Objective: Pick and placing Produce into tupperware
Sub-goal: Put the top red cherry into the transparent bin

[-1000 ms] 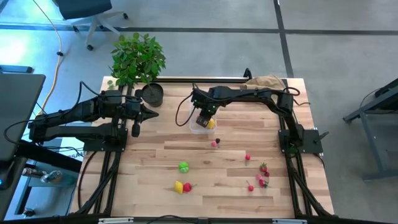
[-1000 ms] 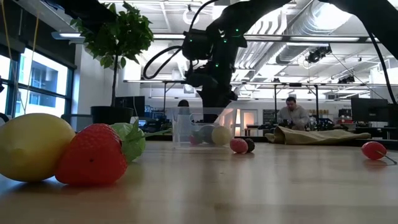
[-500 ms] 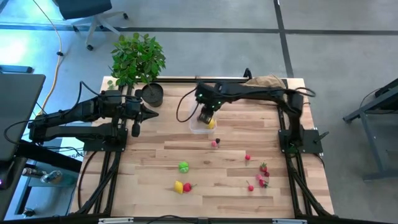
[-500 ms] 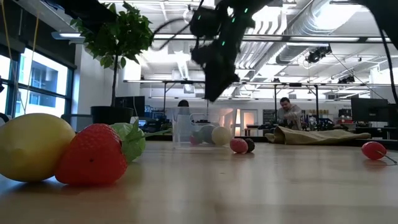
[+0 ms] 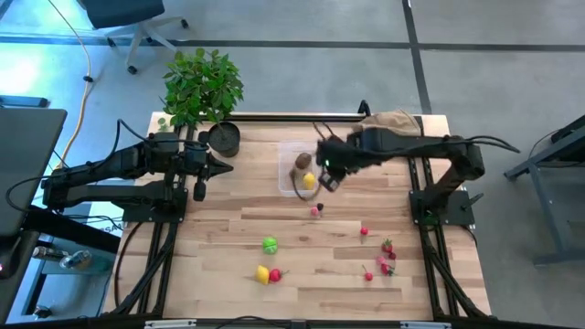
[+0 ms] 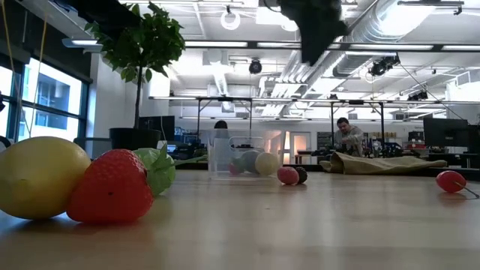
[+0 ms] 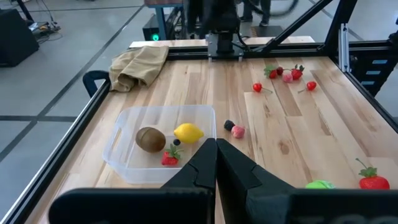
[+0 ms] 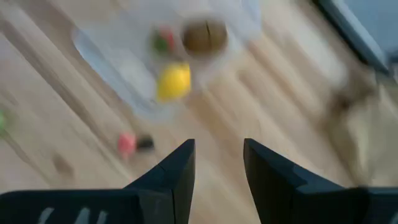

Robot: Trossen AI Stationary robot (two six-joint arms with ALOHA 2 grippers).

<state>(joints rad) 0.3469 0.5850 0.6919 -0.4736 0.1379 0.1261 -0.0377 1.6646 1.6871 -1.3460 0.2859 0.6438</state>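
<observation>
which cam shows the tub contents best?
Left wrist view: the tub is sharp, holding kiwi, lemon and strawberry. High view shows it small, beside the right gripper. Low view sees it side-on. Right wrist view is blurred.

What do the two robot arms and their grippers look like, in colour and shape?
Both arms are dark, nearly black, built of jointed tube-like links with black cables looping alongside. The left gripper and the right gripper each end in two dark wedge-shaped fingers.
</observation>
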